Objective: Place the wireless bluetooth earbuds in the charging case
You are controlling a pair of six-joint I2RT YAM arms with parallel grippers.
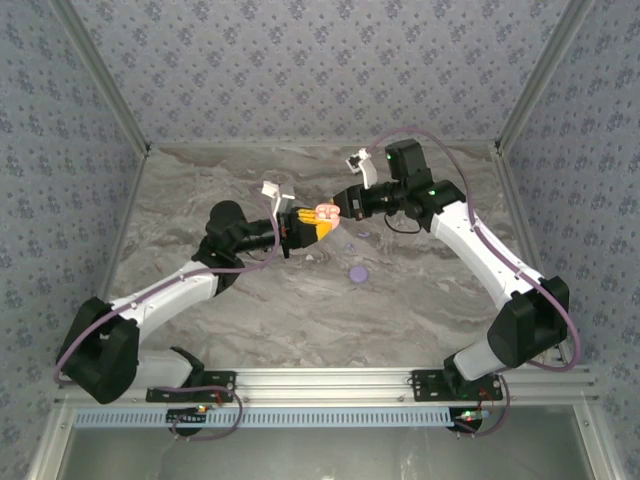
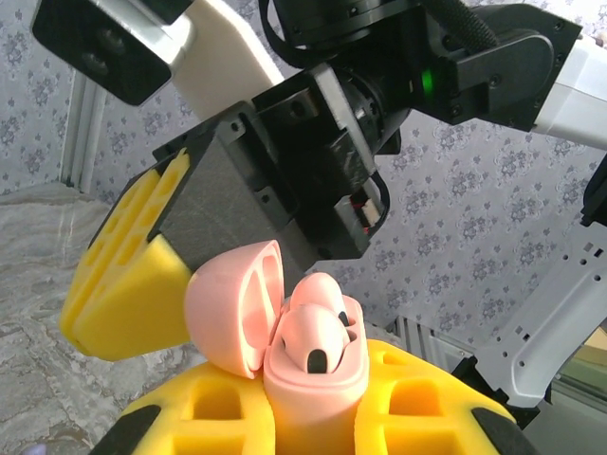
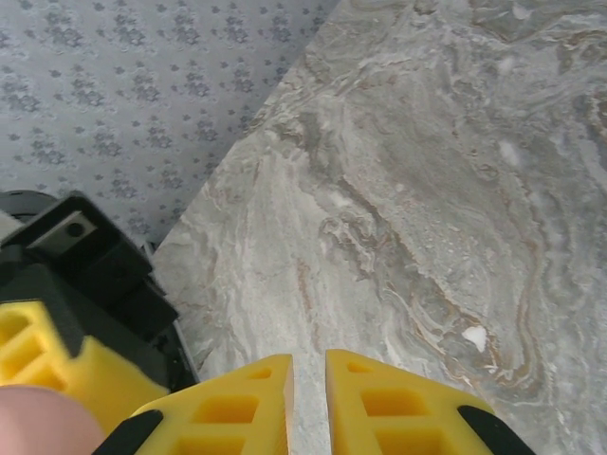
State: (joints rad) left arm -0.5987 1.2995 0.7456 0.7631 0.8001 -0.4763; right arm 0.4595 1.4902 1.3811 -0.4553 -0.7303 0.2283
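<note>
My left gripper (image 2: pixel 318 403) is shut on a salmon-pink charging case (image 2: pixel 318 384) and holds it upright above the table. The case's lid (image 2: pixel 228 303) is swung open to the back. Two pale pink earbuds sit in the case, one on the left and one on the right. My right gripper (image 3: pixel 309 379) is shut with nothing between its yellow fingers (image 2: pixel 123 284), which hang just right of the open lid. From above, the case (image 1: pixel 325 213) sits between the left gripper (image 1: pixel 312 226) and the right gripper (image 1: pixel 345 206).
A purple disc (image 1: pixel 358 272) lies on the marble table (image 1: pixel 430 300), in front of both grippers. A tiny purple bit (image 1: pixel 350 237) lies just behind the disc. Patterned walls close the table in at the back and both sides.
</note>
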